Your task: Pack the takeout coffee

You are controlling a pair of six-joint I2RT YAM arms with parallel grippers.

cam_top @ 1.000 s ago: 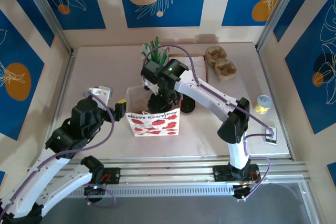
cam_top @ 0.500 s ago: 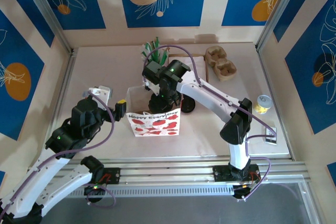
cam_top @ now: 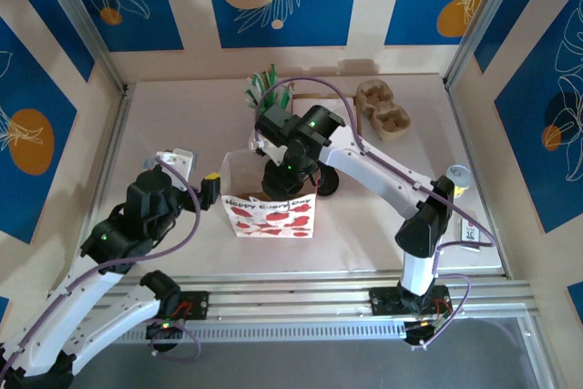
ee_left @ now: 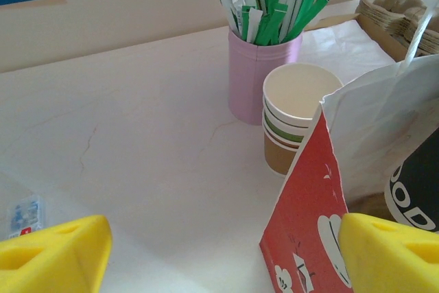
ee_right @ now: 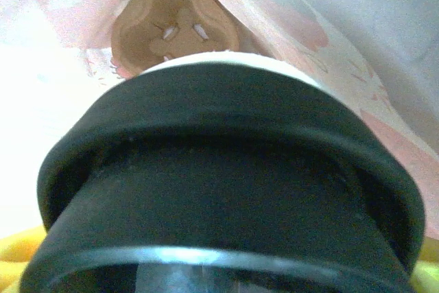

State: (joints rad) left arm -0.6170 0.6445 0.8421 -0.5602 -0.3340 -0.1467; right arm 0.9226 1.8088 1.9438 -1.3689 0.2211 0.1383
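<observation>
The right gripper (cam_top: pixel 284 175) is down in the mouth of the bag (cam_top: pixel 271 216), clamped across the coffee cup (ee_right: pixel 219 169). Its jaws stand wide because the cup is wide. On the right wrist camera the cup's black lid (ee_right: pixel 226 135) looms large. Past its rim, deep in the bag, sits a brown pulp tray (ee_right: pixel 175 22) with a slotted well.

That well looks like the target, so this calls for a straight, slow descent. The cup wants to be upright and centred over the well, clear of the paper walls, which look thin enough to fold inward at a nudge. Letting go is best left until the base is seated, or the drink could tip.

The left gripper (ee_left: pixel 219 255) is wide open and holds nothing. It hangs high over the table (ee_left: pixel 137 142), just beside the bag. The bag's red-printed corner shows between its yellow pads (ee_left: pixel 55 252); whether a pad touches the paper, I can't tell. It could well steady that edge.

The bag stands upright, white with red prints, mouth open. The cup's dark side with white lettering peeks through.
</observation>
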